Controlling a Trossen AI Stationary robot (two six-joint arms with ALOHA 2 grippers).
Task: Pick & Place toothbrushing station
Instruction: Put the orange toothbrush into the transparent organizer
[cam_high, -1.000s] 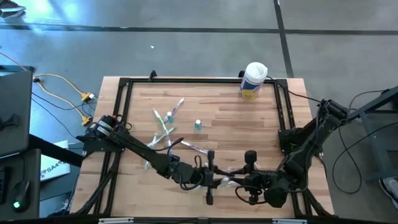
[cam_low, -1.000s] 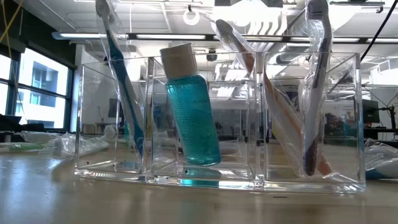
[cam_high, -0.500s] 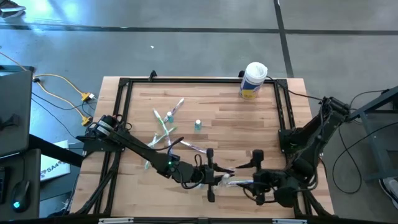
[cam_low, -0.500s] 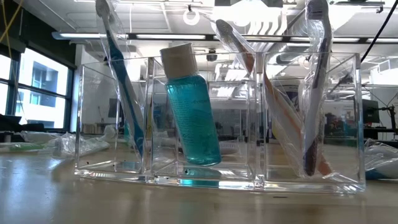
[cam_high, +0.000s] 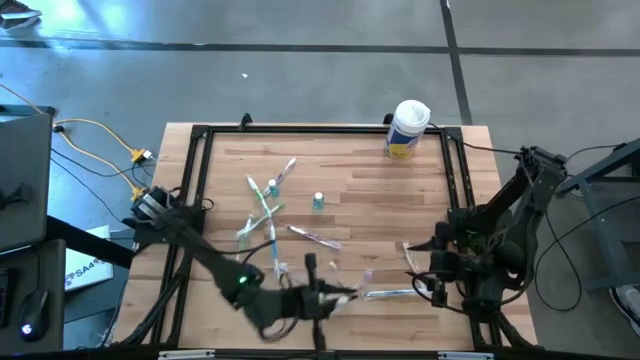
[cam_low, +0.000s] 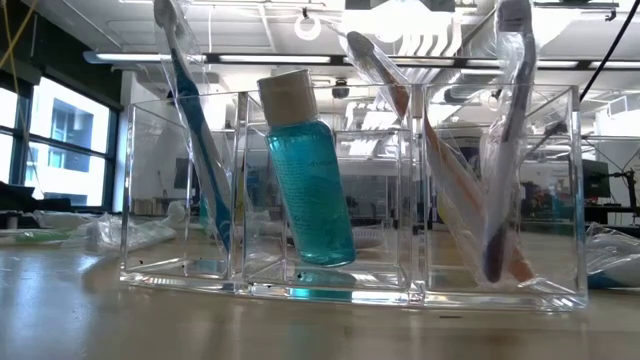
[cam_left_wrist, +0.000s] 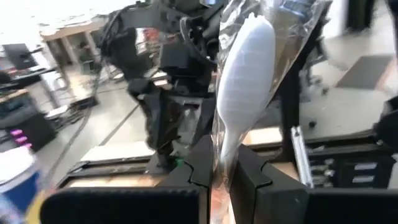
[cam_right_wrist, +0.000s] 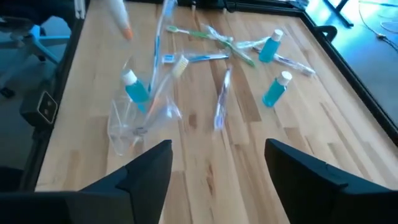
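A clear three-part holder (cam_low: 350, 190) (cam_right_wrist: 134, 121) stands near the table's near edge. It holds a blue toothbrush (cam_low: 200, 150), a teal bottle (cam_low: 305, 170) and wrapped toothbrushes (cam_low: 500, 180). My left gripper (cam_left_wrist: 227, 171) (cam_high: 325, 293) is beside it, shut on a wrapped white toothbrush (cam_left_wrist: 245, 74). My right gripper (cam_right_wrist: 227, 168) (cam_high: 420, 272) stands open with nothing between its fingers, off to the holder's right. More toothbrushes (cam_high: 265, 205) and small white-capped teal bottles lie on the table's left half. My left gripper pinches the wrapped toothbrush between its two fingers (cam_left_wrist: 202, 165), on the wrapper around the handle (cam_left_wrist: 222, 158) just below the head. The white head stands out past the fingertips, clear of the table. The rest of the handle is hidden behind the fingers.
A large white canister with a yellow label (cam_high: 407, 128) stands at the far right corner. A black frame (cam_high: 200, 135) runs round the wooden table. Much of the table's right half (cam_high: 400, 200) is bare wood.
My right gripper has opened and drawn back from the holder toward the table's right edge. My left gripper, still shut on its toothbrush, has pulled back toward the near edge and risen. A wrapped toothbrush in the holder's right compartment has shifted.
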